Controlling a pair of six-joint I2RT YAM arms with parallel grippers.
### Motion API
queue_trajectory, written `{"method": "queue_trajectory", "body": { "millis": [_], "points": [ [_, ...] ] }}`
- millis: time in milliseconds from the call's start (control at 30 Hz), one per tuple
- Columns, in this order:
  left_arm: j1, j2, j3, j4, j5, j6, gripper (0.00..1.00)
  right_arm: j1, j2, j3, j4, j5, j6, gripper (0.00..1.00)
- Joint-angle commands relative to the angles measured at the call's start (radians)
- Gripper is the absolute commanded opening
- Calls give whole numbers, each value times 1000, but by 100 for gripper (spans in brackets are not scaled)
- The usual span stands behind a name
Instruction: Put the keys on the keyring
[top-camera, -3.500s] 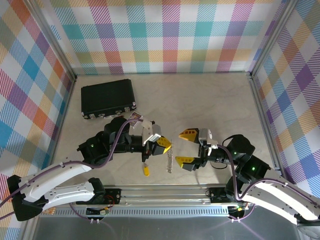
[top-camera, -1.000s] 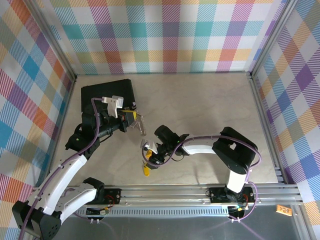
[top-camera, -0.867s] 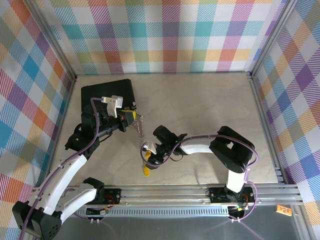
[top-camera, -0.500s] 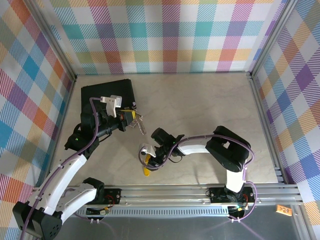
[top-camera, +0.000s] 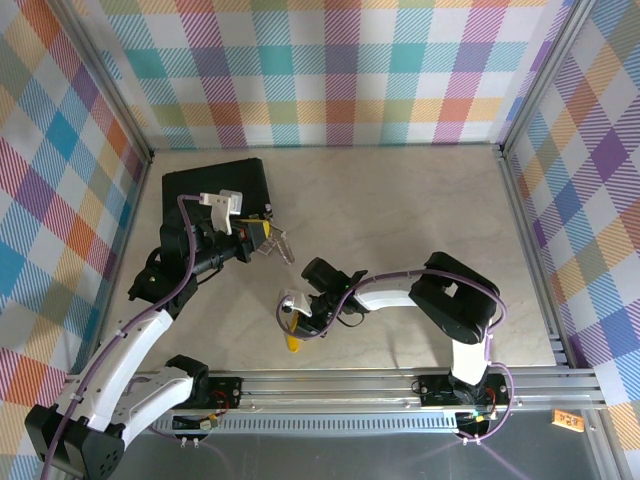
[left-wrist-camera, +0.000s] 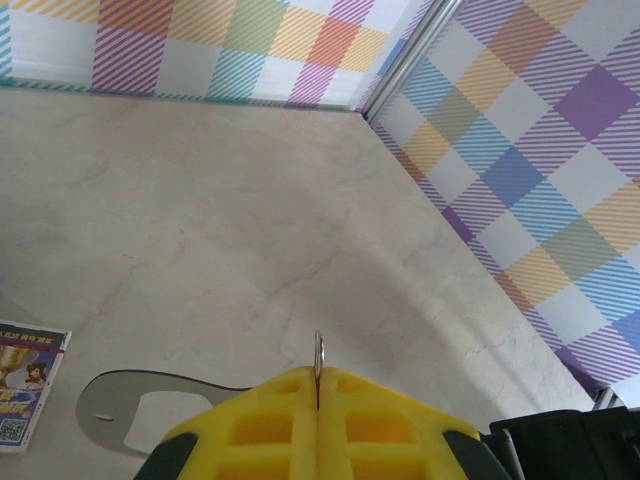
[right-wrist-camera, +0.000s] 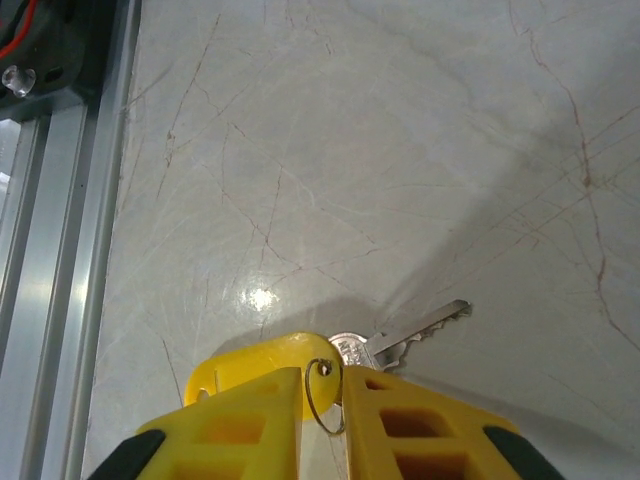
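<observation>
Yellow-tipped left gripper jaws clamped on keyring, held above bench for threading. Right gripper low over key lying on bench, jaws nearly closed around its wire loop; firm grip cannot tell.

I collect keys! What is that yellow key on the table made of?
On the key, the tag looks like smooth yellow plastic, evenly coloured with a soft sheen. Its blade looks like bare silver metal, bright and reflective.
</observation>
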Motion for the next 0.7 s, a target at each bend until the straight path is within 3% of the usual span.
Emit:
{"method": "queue_trajectory", "body": {
  "millis": [0,367,667],
  "points": [
    [16,-22,10,28,23,-8,0,8,4,5,-8,-3,-26,15],
    [16,-33,2,32,31,-10,0,8,-72,-37,14,11,14,1],
    [17,-64,-62,83,35,-47,0,8,-260,-99,-177,221,79,0]
  ]
}}
